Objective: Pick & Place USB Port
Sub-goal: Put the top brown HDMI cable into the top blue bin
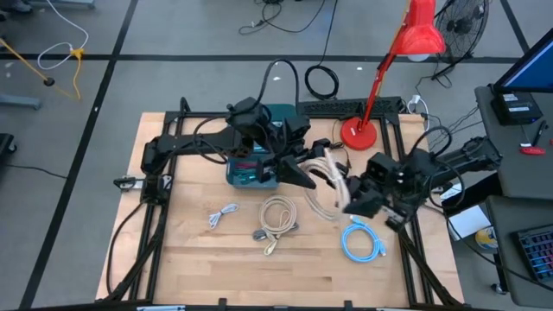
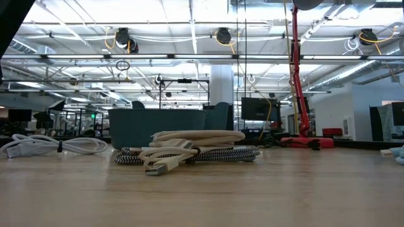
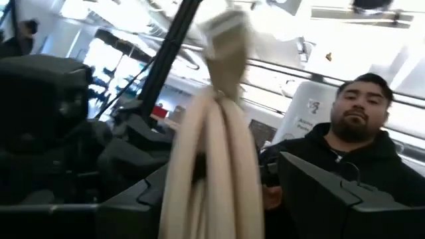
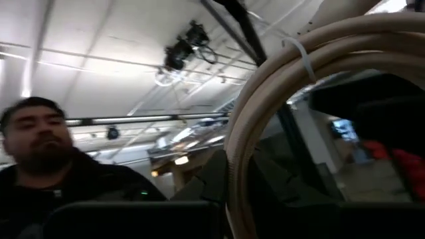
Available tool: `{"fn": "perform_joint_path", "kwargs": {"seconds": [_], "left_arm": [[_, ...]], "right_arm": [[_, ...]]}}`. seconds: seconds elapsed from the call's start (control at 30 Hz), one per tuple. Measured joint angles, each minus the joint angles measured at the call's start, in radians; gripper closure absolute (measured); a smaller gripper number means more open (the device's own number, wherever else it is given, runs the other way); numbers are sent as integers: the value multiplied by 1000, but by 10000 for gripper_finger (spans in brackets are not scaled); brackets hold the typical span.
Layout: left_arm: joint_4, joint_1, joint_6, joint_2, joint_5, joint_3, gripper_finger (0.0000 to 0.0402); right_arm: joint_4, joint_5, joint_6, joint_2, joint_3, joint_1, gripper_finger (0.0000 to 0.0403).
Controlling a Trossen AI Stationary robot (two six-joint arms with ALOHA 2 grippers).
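Note:
A beige coiled cable (image 1: 325, 184) hangs in the air between both grippers, right of the teal bin (image 1: 253, 167). My left gripper (image 1: 300, 174) reaches in from the table's left and is part open around it. In the left wrist view the cable's strands (image 3: 212, 166) rise between the fingers. My right gripper (image 1: 352, 195) comes from the table's right, and the cable's loop (image 4: 265, 93) arches close over its camera. The low view shows neither gripper nor this cable. My left gripper has the bundled strands (image 3: 199, 192) of the beige cable between its two fingers (image 3: 143, 199), which lie across the strands. The bundle is lifted clear of the table and runs on past the fingertips to a tied end (image 3: 226, 40). My right gripper is shut on the other side of the same coil, where the loop's strands (image 4: 236, 206) drop between its fingers (image 4: 265, 192) at the picture's bottom edge. The coil is off the table. The exact place of contact is cut off by the frame.
On the table lie a white cable (image 1: 223, 214), a beige and braided coil (image 1: 278, 220) and a blue cable (image 1: 361, 240). A red lamp (image 1: 359, 131) stands at the far right. A person (image 3: 352, 133) shows beyond the table in both wrist views.

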Motion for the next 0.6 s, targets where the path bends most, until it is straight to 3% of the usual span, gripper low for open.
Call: {"fn": "perform_joint_path", "kwargs": {"seconds": [0.17, 0.3, 0.43, 0.53, 0.6], "left_arm": [[-189, 13, 56, -25, -73, 0, 174], [-461, 15, 202, -81, -166, 0, 174], [-726, 5, 345, -151, -401, 0, 174], [-834, -7, 400, -200, -599, 0, 175], [-862, -20, 424, -218, -678, 0, 178]], "right_arm": [[-51, 110, -48, -6, -1, 10, 376], [-76, 144, -63, -4, -1, 10, 376], [-79, 170, -72, -5, -1, 10, 376], [-85, 184, -78, -5, -1, 10, 376], [-97, 201, -87, -5, -1, 9, 376]]}}
